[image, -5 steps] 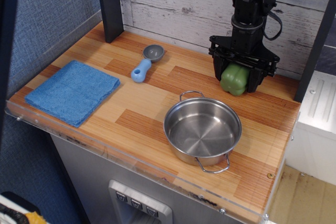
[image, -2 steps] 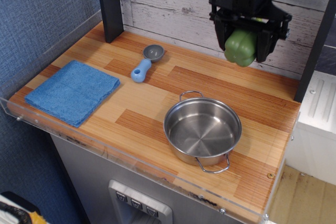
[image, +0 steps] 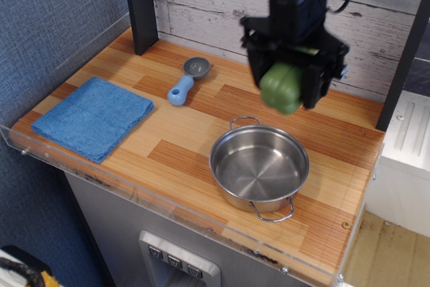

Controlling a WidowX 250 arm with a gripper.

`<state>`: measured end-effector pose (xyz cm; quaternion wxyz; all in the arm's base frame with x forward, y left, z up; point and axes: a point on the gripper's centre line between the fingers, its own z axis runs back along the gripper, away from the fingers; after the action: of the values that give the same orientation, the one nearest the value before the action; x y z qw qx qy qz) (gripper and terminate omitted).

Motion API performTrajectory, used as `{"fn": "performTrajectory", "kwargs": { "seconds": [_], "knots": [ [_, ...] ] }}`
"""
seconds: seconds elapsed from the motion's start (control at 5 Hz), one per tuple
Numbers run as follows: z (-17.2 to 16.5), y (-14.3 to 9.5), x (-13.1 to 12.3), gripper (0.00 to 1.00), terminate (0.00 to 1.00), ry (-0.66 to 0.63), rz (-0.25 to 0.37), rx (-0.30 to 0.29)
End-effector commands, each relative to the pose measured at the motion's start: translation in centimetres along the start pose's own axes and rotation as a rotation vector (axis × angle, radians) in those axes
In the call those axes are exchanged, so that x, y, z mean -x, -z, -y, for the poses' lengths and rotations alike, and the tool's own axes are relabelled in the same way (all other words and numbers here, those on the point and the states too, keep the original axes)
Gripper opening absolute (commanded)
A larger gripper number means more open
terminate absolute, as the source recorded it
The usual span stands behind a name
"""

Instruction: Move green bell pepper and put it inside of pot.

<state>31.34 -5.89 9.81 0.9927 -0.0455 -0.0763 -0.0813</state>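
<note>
The green bell pepper (image: 281, 88) is held in the air between the black fingers of my gripper (image: 282, 92), which is shut on it. It hangs above the back of the table, just behind and above the far rim of the pot. The pot (image: 259, 165) is a shallow shiny steel pot with two wire loop handles; it stands empty on the wooden tabletop at the front right.
A folded blue cloth (image: 93, 116) lies at the left. A small grey scoop with a blue handle (image: 187, 78) lies at the back centre. A dark post (image: 140, 6) stands at the back left. A clear plastic lip runs along the table's front edge (image: 168, 210).
The gripper lifted the pepper off the table at the back right, then carried it left and forward toward the pot. The pot, scoop and cloth have not moved.
</note>
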Motion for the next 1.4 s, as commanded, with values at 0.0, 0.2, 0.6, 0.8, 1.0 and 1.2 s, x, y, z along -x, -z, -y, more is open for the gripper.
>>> {"fn": "performTrajectory", "kwargs": {
  "seconds": [0.0, 0.2, 0.6, 0.8, 1.0, 1.2],
  "knots": [
    [-0.2, 1.3, 2.1, 0.00, 0.00, 0.016, -0.011, -0.047],
    [-0.2, 2.8, 1.9, 0.00, 0.00, 0.019, -0.037, -0.055],
    [-0.2, 5.3, 2.9, 0.00, 0.00, 0.053, -0.109, -0.082],
    [-0.4, 4.8, 3.5, 0.00, 0.00, 0.062, -0.111, -0.089],
    [-0.6, 4.7, 3.6, 1.00, 0.00, 0.075, -0.129, -0.086],
    [-0.8, 4.0, 3.1, 1.00, 0.00, 0.081, -0.130, -0.081]
  ]
}}
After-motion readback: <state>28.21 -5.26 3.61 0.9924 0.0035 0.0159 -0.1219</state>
